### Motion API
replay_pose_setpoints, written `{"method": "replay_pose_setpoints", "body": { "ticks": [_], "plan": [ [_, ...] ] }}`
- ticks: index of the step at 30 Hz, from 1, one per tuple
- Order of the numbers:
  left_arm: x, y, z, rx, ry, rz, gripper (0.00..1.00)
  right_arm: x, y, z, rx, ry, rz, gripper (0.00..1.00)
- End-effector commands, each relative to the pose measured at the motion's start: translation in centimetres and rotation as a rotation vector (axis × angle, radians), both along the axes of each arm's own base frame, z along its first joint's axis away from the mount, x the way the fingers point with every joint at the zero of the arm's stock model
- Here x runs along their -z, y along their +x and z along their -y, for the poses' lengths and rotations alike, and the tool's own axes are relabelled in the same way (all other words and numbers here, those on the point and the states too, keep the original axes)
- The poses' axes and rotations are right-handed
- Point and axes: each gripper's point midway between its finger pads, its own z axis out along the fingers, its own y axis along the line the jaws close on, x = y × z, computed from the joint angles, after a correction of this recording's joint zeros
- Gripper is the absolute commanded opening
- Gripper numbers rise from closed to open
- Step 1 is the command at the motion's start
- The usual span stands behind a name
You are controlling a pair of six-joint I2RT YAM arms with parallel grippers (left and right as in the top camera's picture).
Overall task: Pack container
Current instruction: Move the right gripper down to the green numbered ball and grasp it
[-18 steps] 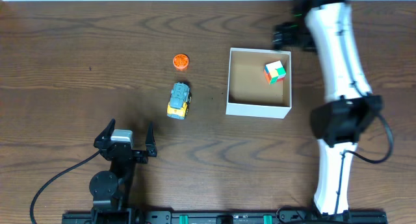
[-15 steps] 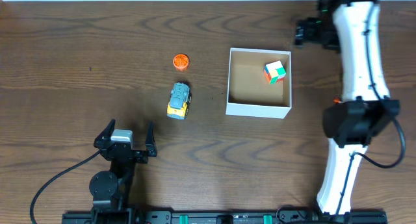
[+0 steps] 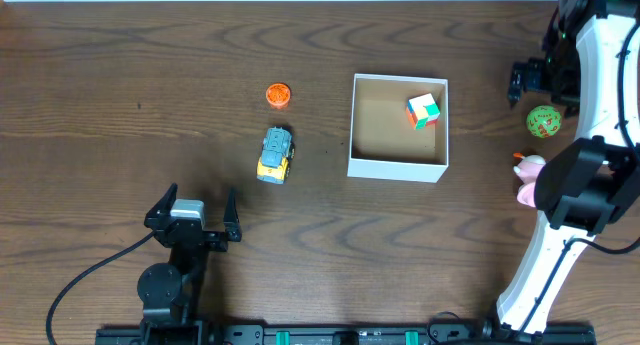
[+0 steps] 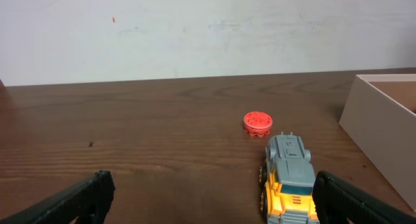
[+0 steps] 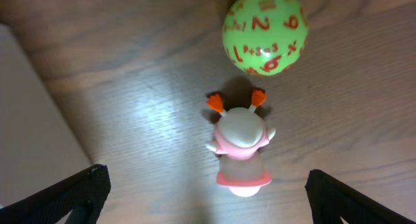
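right of the container (image 3: 397, 169), my right gripper (image 5: 205, 185) hangs spread over a pink figurine (image 5: 242, 146) and green ball (image 5: 264, 30); left gripper (image 4: 211, 185) gapes empty.

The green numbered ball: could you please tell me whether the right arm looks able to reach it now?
Probably yes: the right hand hangs open nearby, nothing covers the ball, and only the pink figurine stands close beside it.

Ahead of the left end effector (image 4: 209, 188), the toy truck (image 4: 289, 178) is cut off at the bottom edge, and the container (image 4: 380, 133) runs off frame to its right. Overhead, the right arm (image 3: 585, 180) hides part of the pink figure (image 3: 526, 169)
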Motion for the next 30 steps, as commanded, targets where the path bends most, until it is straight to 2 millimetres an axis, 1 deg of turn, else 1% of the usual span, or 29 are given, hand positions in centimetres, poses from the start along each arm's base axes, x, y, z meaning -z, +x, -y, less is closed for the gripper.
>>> {"method": "replay_pose_setpoints", "body": {
  "ticks": [1, 6, 11, 15, 23, 30],
  "plan": [
    [1.5, -0.1, 0.2, 0.015, 0.015, -0.044, 0.98, 0.9, -0.8, 0.8, -0.019, 0.016, -0.019, 0.99],
    [1.5, -0.1, 0.2, 0.015, 0.015, -0.044, 0.98, 3.3, -1.4, 1.9, 0.006, 0.011, -0.048, 0.99],
    [1.5, -0.1, 0.2, 0.015, 0.015, -0.044, 0.98, 4.8, -0.9, 3.3, 0.007, -0.017, -0.024, 0.99],
    [1.5, -0.1, 0.2, 0.014, 0.015, -0.044, 0.98, 5.3, 0.3, 4.2, -0.044, -0.027, 0.028, 0.99],
    [1.5, -0.1, 0.2, 0.015, 0.015, -0.044, 0.98, 6.0, 2.2, 4.7, -0.093, -0.044, 0.102, 0.99],
    [1.5, -0.1, 0.2, 0.014, 0.015, -0.044, 0.98, 6.5, 2.6, 5.0, -0.152, -0.046, 0.105, 0.99]
  ]
}}
